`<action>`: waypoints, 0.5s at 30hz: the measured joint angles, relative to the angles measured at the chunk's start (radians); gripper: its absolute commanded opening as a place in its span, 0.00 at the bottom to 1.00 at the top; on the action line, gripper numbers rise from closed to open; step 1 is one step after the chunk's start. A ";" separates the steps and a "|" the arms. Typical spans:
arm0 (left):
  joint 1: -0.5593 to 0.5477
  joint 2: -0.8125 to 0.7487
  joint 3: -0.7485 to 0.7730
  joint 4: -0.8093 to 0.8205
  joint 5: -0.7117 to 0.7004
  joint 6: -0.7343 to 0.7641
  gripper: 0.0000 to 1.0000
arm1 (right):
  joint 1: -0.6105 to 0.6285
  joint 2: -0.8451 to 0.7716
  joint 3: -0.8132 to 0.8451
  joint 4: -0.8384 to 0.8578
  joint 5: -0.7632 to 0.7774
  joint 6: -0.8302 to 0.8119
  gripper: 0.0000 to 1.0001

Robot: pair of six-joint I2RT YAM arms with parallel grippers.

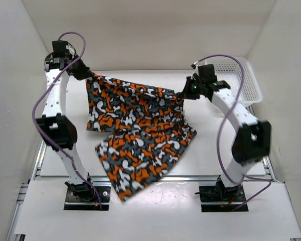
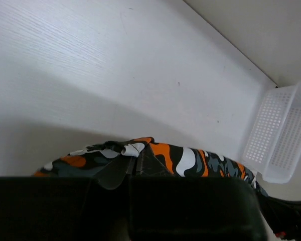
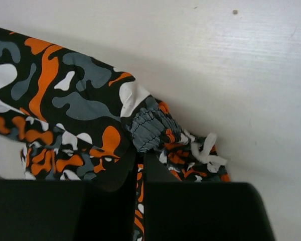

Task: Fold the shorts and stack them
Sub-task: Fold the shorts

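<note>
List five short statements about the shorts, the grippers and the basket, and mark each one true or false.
1. The left gripper and the right gripper are both shut on the shorts. True.
2. The shorts lie folded flat on the table. False: they hang unfolded, spread between the two grippers.
3. The white basket stands at the table's far right corner. True.
4. The shorts are inside the white basket. False: they hang to its left, outside it.
5. The shorts are plain grey. False: they are printed with orange, white, grey and black blotches.
</note>
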 measured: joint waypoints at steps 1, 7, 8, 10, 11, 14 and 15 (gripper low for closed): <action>-0.001 0.049 0.035 -0.001 -0.001 0.002 0.10 | -0.006 0.063 0.033 0.008 0.000 0.005 0.00; -0.009 0.226 0.263 -0.001 0.001 0.011 0.10 | -0.040 0.343 0.292 0.027 -0.013 0.038 0.00; -0.010 0.240 0.301 0.003 0.003 0.013 0.10 | -0.043 0.370 0.339 0.023 -0.016 0.040 0.00; -0.010 0.247 0.351 0.014 0.007 0.016 0.10 | -0.047 0.401 0.415 0.018 -0.017 0.040 0.00; -0.010 0.243 0.365 0.021 0.008 0.018 0.10 | -0.048 0.404 0.436 0.018 -0.018 0.040 0.00; -0.010 0.192 0.320 0.041 0.009 0.021 0.10 | -0.053 0.392 0.460 0.017 -0.019 0.036 0.00; -0.010 0.167 0.289 0.043 0.009 0.021 0.10 | -0.055 0.386 0.458 0.013 -0.019 0.035 0.00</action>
